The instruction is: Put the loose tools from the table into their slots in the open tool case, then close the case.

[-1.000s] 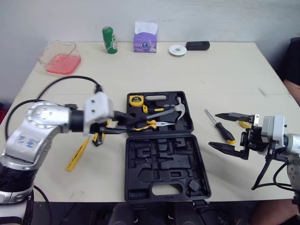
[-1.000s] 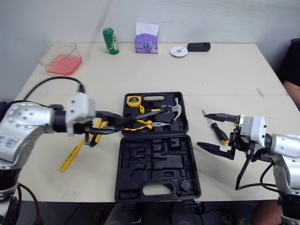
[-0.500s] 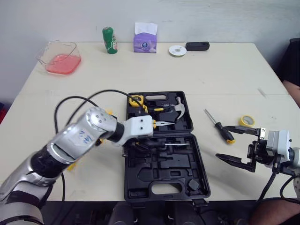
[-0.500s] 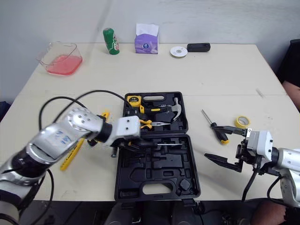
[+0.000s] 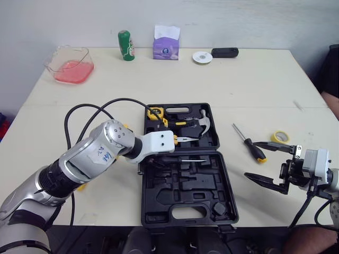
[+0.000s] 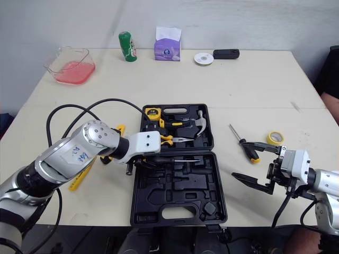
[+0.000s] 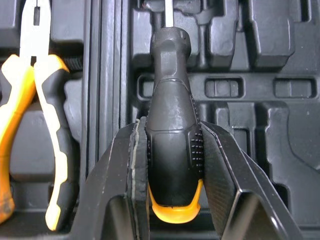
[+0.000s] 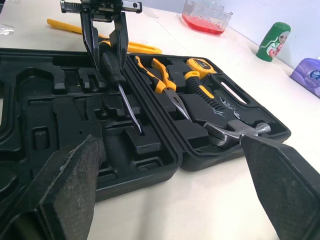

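Note:
The black tool case (image 5: 183, 198) lies open mid-table. Its far half holds a tape measure (image 5: 154, 112), pliers (image 5: 177, 138) and a hammer (image 5: 199, 122). My left gripper (image 7: 172, 130) is shut on a black screwdriver with a yellow end (image 7: 171, 95). It holds the tool low over the near half, by the hinge, with the shaft (image 5: 192, 157) pointing right. My right gripper (image 5: 262, 163) stands open near the table's front right edge, with nothing in it. A second screwdriver (image 5: 249, 144) and a yellow tape roll (image 5: 279, 137) lie on the table right of the case. A yellow tool (image 6: 79, 177) lies left of it.
Along the far edge stand a clear tub of pink liquid (image 5: 70, 63), a green bottle (image 5: 125, 45), a purple tissue pack (image 5: 166, 45), a white disc (image 5: 202, 57) and a black device (image 5: 224, 52). A black cable (image 5: 90, 108) loops off my left arm. A person's arm (image 5: 331, 98) shows at the right edge.
My left gripper has come down low over the near half of the case, carrying the screwdriver. My right gripper has drawn back toward the front edge.

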Motion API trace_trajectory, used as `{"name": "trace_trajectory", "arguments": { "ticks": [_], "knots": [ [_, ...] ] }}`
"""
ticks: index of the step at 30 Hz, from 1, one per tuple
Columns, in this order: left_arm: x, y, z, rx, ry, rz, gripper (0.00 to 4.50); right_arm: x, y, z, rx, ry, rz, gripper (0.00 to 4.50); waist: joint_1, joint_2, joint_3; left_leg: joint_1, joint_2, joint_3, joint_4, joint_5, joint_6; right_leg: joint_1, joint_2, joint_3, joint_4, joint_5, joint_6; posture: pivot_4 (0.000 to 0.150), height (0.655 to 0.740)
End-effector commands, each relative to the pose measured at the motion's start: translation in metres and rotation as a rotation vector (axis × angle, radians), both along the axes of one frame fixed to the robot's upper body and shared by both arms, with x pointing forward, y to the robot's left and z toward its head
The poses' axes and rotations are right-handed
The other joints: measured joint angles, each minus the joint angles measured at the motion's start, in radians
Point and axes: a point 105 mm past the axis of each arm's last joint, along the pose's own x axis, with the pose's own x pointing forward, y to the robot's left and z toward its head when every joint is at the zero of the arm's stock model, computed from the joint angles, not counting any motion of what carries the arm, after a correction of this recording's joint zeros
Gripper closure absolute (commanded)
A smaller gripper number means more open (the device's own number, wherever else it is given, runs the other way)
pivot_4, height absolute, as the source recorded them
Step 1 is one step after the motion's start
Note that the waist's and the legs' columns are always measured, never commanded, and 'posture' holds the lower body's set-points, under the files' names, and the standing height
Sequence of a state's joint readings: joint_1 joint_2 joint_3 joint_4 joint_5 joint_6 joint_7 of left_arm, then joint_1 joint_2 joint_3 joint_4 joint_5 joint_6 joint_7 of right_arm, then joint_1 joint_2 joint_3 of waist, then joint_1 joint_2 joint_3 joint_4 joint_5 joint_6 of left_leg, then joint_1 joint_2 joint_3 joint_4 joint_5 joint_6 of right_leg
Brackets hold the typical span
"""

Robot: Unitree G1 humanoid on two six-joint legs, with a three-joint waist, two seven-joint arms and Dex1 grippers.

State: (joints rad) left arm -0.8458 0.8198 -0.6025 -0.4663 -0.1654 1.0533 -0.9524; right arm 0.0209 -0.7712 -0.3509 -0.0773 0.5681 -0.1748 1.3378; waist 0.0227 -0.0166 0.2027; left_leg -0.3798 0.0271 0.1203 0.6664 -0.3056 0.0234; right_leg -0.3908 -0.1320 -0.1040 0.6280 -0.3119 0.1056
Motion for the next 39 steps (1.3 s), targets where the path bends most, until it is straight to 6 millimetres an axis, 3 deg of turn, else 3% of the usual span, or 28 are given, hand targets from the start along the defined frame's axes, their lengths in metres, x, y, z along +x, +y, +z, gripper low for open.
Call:
{"name": "trace_trajectory", "arguments": {
  "ticks": [1,24,27,30,33,39],
  "knots": [
    [0.003,0.005,0.004,0.028,-0.060,0.008,3.47,-0.004,0.008,0.005,-0.004,-0.026,0.021,0.00,0.001,0.000,0.000,0.000,0.000,0.000,0.000,0.000,0.000,0.000,0.000,0.000,0.000,0.000,0.000,0.150,0.7400],
    [0.007,-0.004,-0.001,0.034,-0.089,-0.032,3.47,0.002,0.031,0.025,0.000,-0.037,0.023,0.00,0.001,0.000,0.000,0.000,0.000,0.000,0.001,0.000,0.000,0.000,0.000,0.000,0.001,0.000,0.000,0.150,0.7400],
    [0.012,-0.009,0.009,-0.013,-0.149,-0.032,1.92,0.003,0.033,0.025,0.002,-0.038,0.022,0.00,0.003,0.000,0.000,0.000,0.000,0.000,0.001,0.000,0.000,0.000,0.000,0.000,0.001,0.000,0.000,0.150,0.7400],
    [0.010,-0.014,0.021,-0.049,-0.189,-0.099,0.81,0.005,0.033,0.025,0.005,-0.035,0.021,0.00,0.002,0.000,0.000,-0.002,0.000,-0.002,0.003,0.000,0.000,0.000,0.000,0.000,0.001,0.000,0.000,0.150,0.7400],
    [0.002,-0.021,0.035,-0.146,-0.185,-0.152,0.81,0.006,0.033,0.024,0.003,-0.035,0.023,0.00,0.002,0.000,0.000,-0.006,0.000,-0.003,0.006,0.000,0.000,-0.002,0.000,-0.001,0.002,0.000,0.000,0.150,0.7400],
    [0.002,-0.013,0.045,-0.288,-0.214,-0.164,0.81,0.011,0.029,0.021,0.003,-0.036,0.018,0.00,0.000,0.000,0.000,-0.007,0.001,-0.004,0.009,-0.001,0.001,-0.002,0.000,-0.003,0.002,0.000,0.000,0.150,0.7400]
  ]
}}
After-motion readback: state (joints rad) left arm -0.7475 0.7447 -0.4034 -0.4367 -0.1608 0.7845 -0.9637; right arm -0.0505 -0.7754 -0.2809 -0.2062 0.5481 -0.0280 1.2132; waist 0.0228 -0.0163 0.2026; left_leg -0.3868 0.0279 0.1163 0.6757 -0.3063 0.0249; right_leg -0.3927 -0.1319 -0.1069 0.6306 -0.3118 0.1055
